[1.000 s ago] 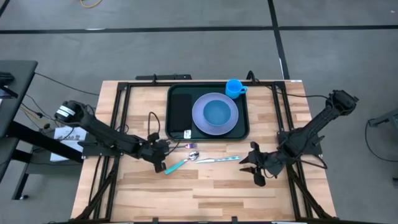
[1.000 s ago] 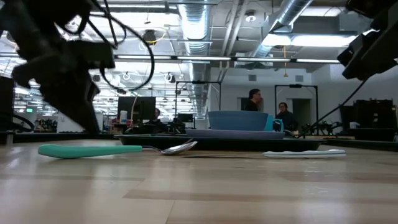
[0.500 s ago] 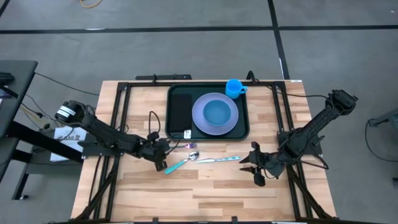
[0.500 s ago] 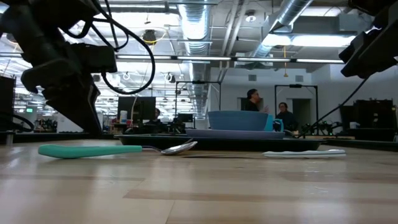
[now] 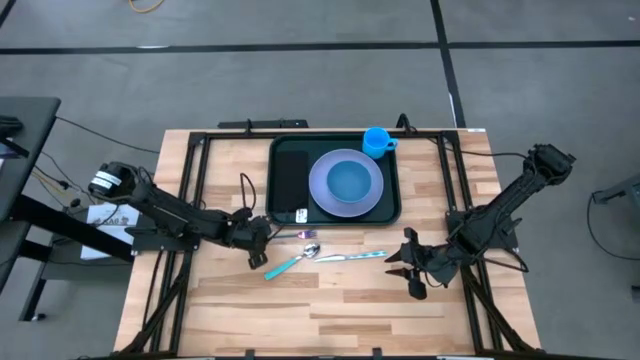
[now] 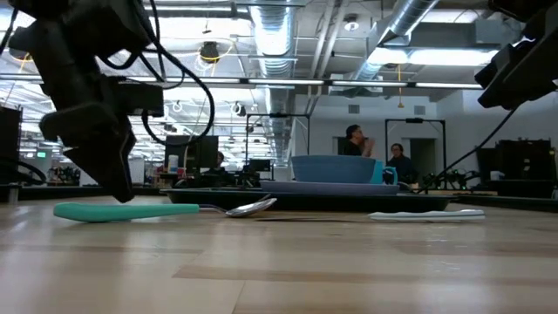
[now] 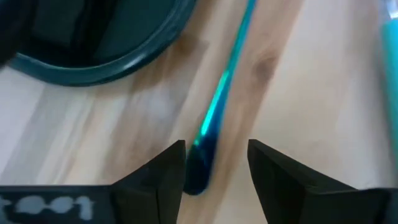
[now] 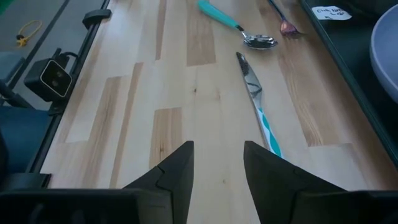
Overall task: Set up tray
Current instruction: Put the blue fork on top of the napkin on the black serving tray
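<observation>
Right side: right gripper [image 5: 412,278] hovering with fingers parted, empty, short of the knife [image 5: 352,257]. Mid-table: left gripper [image 5: 262,248] open over the fork [image 7: 214,115], just beside the teal spoon [image 5: 288,263], gripping nothing. Beyond, at the table's far side: green tray [image 5: 392,212] carrying plate [image 5: 345,183], black piece [image 5: 291,180] and blue cup [image 5: 376,140]

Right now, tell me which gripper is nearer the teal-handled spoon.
Left. The left gripper hovers right beside the teal-handled spoon, at its handle end. The right gripper waits well off past the spoon's bowl end, beyond the knife.
</observation>
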Available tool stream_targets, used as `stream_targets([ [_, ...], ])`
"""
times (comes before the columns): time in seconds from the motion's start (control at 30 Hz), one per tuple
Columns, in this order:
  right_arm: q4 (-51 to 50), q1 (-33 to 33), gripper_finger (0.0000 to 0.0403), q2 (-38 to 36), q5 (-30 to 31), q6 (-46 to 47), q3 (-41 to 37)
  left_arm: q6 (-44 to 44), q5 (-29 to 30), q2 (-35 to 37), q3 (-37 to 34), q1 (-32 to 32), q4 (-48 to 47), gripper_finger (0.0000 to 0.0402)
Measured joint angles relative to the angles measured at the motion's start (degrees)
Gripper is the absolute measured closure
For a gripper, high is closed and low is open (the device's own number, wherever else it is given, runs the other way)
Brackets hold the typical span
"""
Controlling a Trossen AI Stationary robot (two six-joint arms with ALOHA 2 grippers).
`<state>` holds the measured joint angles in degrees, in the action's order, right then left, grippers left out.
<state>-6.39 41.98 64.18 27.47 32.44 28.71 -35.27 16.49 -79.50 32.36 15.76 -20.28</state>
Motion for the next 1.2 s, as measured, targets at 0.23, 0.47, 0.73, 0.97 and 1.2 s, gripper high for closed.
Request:
stream_targets([
  [0.23, -0.13, 0.00, 0.0272, 0.00, -0.11, -0.08, 0.00, 5.60, -3.00, 0.00, 0.00, -2.69, 4.48, 0.0238],
  [0.47, -0.59, 0.00, 0.0272, 0.00, -0.11, -0.04, 0.00, 9.84, -3.32, 0.00, 0.00, -5.39, 10.52, 0.0238],
  [0.73, -0.61, 0.00, 0.0272, 0.01, -0.12, 0.03, 0.00, 13.24, -4.51, 0.00, 0.00, -6.39, 13.32, 0.0238],
  [0.97, -0.67, 0.00, 0.0272, 0.01, -0.14, 0.03, 0.00, 17.57, -6.16, 0.00, 0.02, -6.39, 18.61, 0.0238],
  [1.2, -0.98, 0.00, 0.0272, 0.02, -0.14, -0.01, 0.00, 21.45, -5.70, -2.74, 4.32, -7.50, 16.57, 0.0238],
])
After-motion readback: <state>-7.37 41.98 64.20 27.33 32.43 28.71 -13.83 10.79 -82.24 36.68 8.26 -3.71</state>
